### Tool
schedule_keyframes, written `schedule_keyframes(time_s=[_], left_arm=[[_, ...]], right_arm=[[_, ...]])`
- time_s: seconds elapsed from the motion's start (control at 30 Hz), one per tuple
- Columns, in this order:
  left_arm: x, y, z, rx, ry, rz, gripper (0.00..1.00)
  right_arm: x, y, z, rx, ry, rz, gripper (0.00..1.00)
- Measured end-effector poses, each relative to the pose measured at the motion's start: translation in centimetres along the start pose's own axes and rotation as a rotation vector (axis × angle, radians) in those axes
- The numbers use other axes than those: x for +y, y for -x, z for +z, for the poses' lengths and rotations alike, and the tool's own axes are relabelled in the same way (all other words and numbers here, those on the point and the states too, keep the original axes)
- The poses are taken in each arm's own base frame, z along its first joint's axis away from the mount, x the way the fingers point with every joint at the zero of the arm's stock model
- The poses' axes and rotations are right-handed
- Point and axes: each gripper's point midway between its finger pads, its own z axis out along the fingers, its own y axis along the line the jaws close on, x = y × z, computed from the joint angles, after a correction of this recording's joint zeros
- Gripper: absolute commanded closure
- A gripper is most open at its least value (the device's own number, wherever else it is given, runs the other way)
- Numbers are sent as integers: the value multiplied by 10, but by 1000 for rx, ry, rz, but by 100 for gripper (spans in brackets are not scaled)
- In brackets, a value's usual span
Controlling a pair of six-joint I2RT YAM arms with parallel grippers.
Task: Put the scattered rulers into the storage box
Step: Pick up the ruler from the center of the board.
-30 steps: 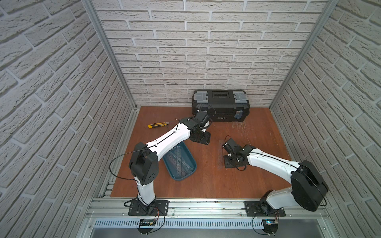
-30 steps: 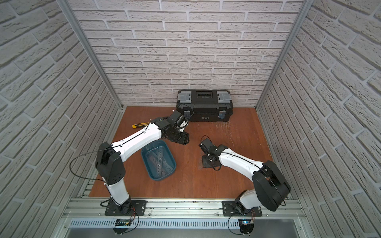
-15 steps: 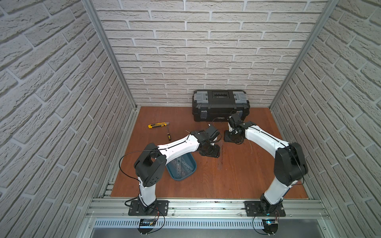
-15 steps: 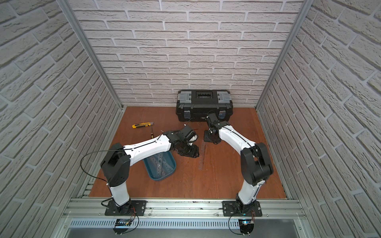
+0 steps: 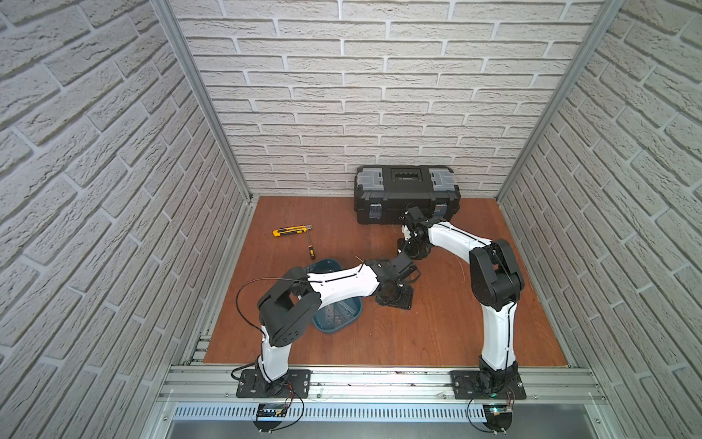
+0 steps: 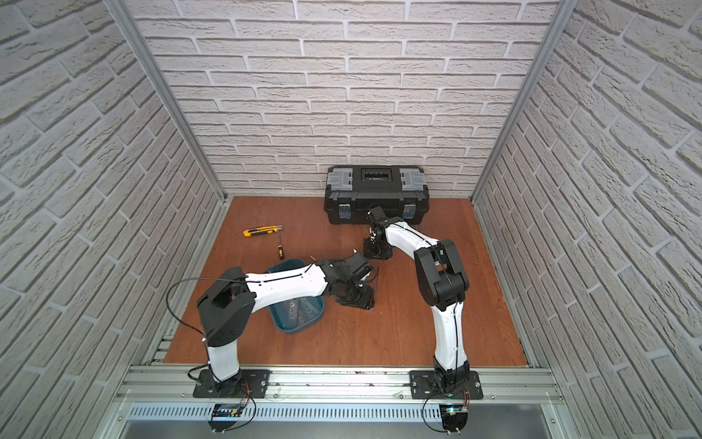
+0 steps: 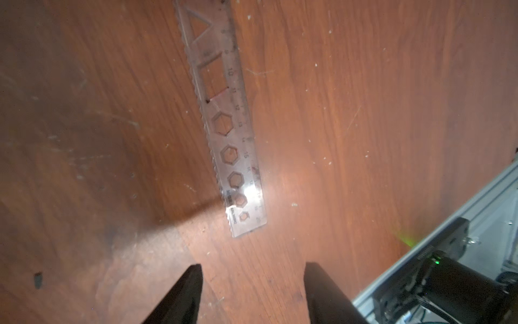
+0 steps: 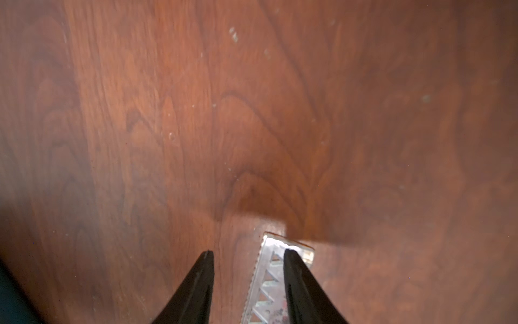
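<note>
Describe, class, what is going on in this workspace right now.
The blue storage box already holds some rulers. The left gripper hangs with open jaws just short of a ruler lying flat on the table. The right gripper, jaws also open, is over a ruler end; whether it is the same ruler is unclear. Neither holds anything.

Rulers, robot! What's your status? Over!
Left end effector open, right end effector open. Ruler flat on table, ungripped. Storage box holds some already. Nothing blocking.
</note>
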Motion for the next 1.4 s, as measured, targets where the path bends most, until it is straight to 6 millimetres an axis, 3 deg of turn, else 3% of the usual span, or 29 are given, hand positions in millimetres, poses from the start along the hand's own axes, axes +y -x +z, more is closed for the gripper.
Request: schedule_keyframes(time_s=[0.3, 0.63, 0.8, 1.13, 1.4], left_arm=[[2, 1, -6, -35, 43, 32, 37], [12, 9, -67, -167, 45, 23, 35], [22, 17, -89, -216, 51, -3, 35], [32, 21, -98, -230, 73, -4, 35], [35, 23, -99, -235, 77, -6, 34]], right_arm=[[12, -16, 7, 39, 60, -52, 55], [16, -21, 10, 37, 60, -63, 55], [4, -30, 7, 11, 31, -34, 55], [-55, -105, -21, 29, -95, 108, 55], [-73, -156, -56, -30, -93, 173, 55]])
